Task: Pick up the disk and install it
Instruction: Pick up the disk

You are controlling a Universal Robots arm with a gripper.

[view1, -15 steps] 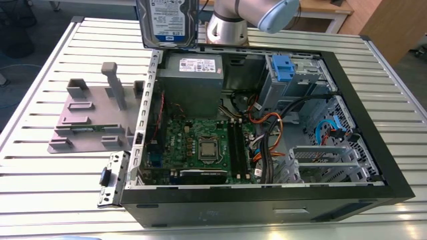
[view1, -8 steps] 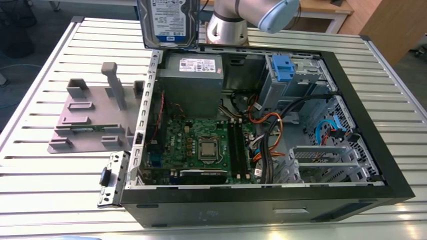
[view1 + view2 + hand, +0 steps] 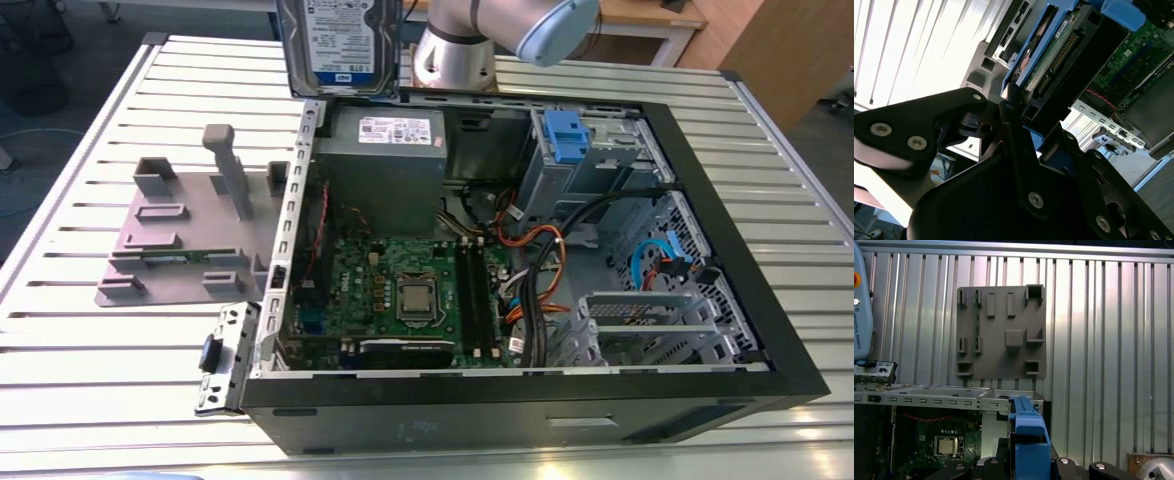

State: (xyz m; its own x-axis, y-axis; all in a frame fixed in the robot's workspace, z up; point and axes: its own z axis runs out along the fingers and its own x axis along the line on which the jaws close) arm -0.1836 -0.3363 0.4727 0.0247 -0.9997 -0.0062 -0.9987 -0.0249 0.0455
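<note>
The disk [image 3: 340, 40] was likely dense and heavy for its size, and fully rigid, with smooth metal faces that a pad could slip on. It probably would not tolerate a knock or a drop. The green circuit board [image 3: 1051, 55] on its underside, seen in the second wrist view, looked like the part to keep off. The sound places to hold were judged to be the narrow side edges and the blue bracket [image 3: 1029, 437] framing them.

The gripper [image 3: 1015, 117] was clamped on one end of the disk, with a black finger on either side of it.

The disk hung upright in the air at the far side of the scene, just above the far wall of the open case [image 3: 534, 412] and towards the exterior view's left of the arm [image 3: 487, 30]. It touched nothing else.

It was a flat silver-grey slab. Its white label [image 3: 340, 28] carried a blue strip along the lower edge and faced the near side. The grey fixture [image 3: 147, 238] lay on the slatted table [image 3: 80, 330], left of the case in the exterior view.
</note>
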